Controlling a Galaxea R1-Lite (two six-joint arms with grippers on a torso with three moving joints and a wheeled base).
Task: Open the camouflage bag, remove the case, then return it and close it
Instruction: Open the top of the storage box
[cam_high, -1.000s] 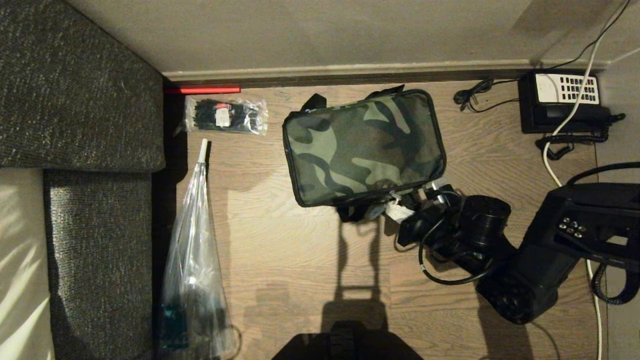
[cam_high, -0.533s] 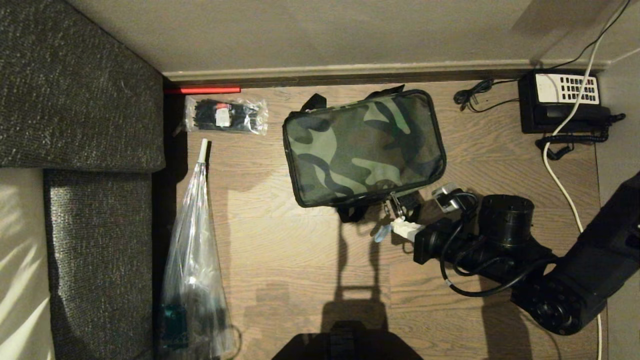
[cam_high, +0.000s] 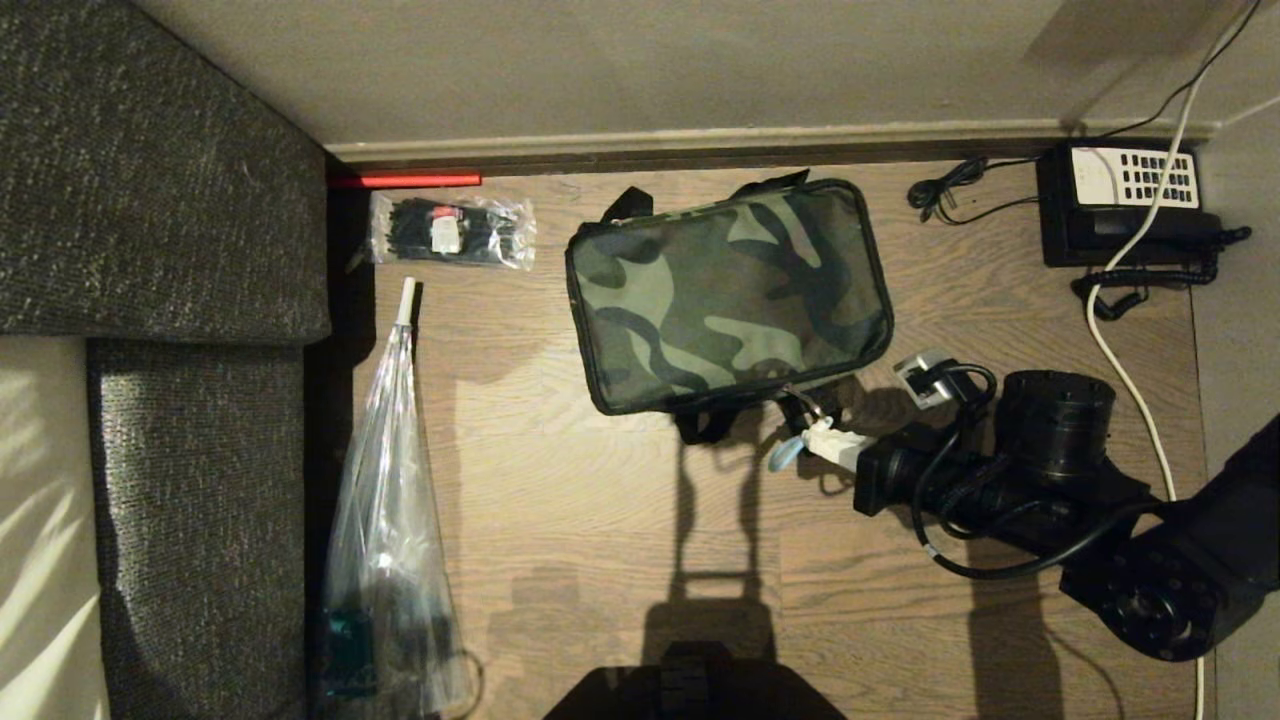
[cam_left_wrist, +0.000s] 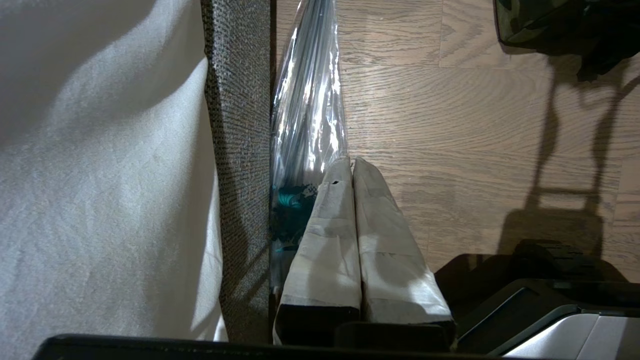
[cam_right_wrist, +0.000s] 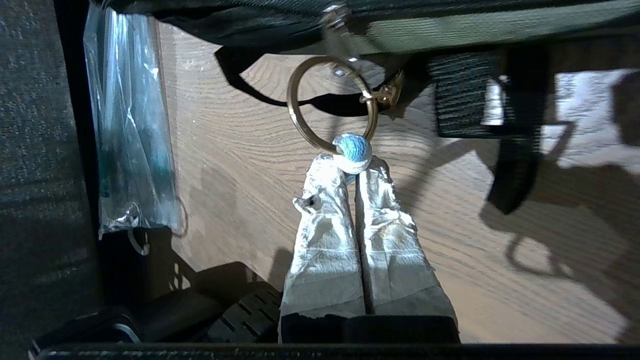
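Note:
The camouflage bag (cam_high: 728, 292) lies closed on the wooden floor, lid up, with its zipper running round the edge. A brass ring (cam_right_wrist: 310, 115) hangs from the zipper slider at the bag's near right corner. It carries a blue bead (cam_right_wrist: 352, 148). My right gripper (cam_high: 812, 437) sits just off that corner, its taped fingers shut on the ring at the bead (cam_high: 782, 455). In the right wrist view the gripper (cam_right_wrist: 352, 162) points at the bag's edge (cam_right_wrist: 450, 25). The case is in plain view. My left gripper (cam_left_wrist: 352, 162) is parked beside the sofa, shut and empty.
A grey sofa (cam_high: 150, 200) fills the left side, with a clear plastic sleeve (cam_high: 390, 500) lying along it. A packet of black ties (cam_high: 450, 230) and a red stick (cam_high: 405, 181) lie by the wall. A black telephone (cam_high: 1120, 205) and white cable (cam_high: 1130, 370) are at the right.
My right arm has drawn back from the bag's corner, toward the near right, still shut on the ring. The bag has stayed in place.

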